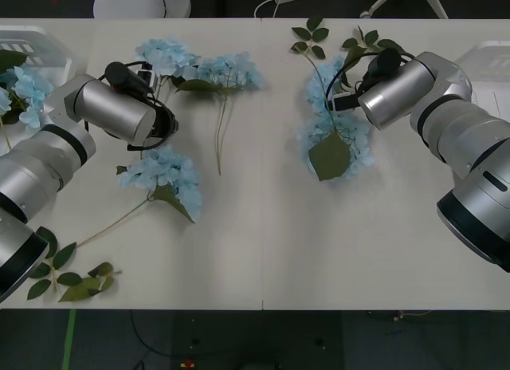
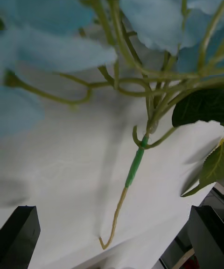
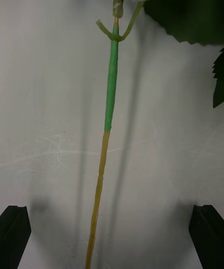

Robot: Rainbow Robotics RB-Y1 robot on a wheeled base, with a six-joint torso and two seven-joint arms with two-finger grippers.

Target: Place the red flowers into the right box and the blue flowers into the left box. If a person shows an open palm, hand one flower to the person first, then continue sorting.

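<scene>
Overhead, the broad white table [image 1: 263,250] carries two silver arms poised for a double pick. At nine o'clock, the left box [image 1: 36,47], a shallow white plastic tray with slotted floor, already holds a pale blue bloom; its twin, the right box [image 1: 492,63], sits at three o'clock behind the right arm, its contents hidden. Between them lie the blue flowers, fluffy sky-blue artificial hydrangea stems with big green leaves: two crossing at eleven o'clock [image 1: 199,71], one [image 1: 163,175] near the left arm's wrist, and two at one o'clock [image 1: 339,135] partly under the right arm. The left gripper [image 3: 112,238], its black fingers spread wide at either side of its wrist view, hovers above a bare tan-and-green stalk [image 3: 108,124] that runs straight down the middle of the gap, apparently lined up so a descent would straddle the stem. The right gripper [image 2: 114,238], likewise spread, hangs over another flower's branching underside, with its thin stalk [image 2: 133,166] ending in a hooked tip between the fingers, though nearer the cluster than a clean grip might want. Loose dark green leaf sprigs [image 1: 68,274] rest at seven o'clock, apart from the work.
</scene>
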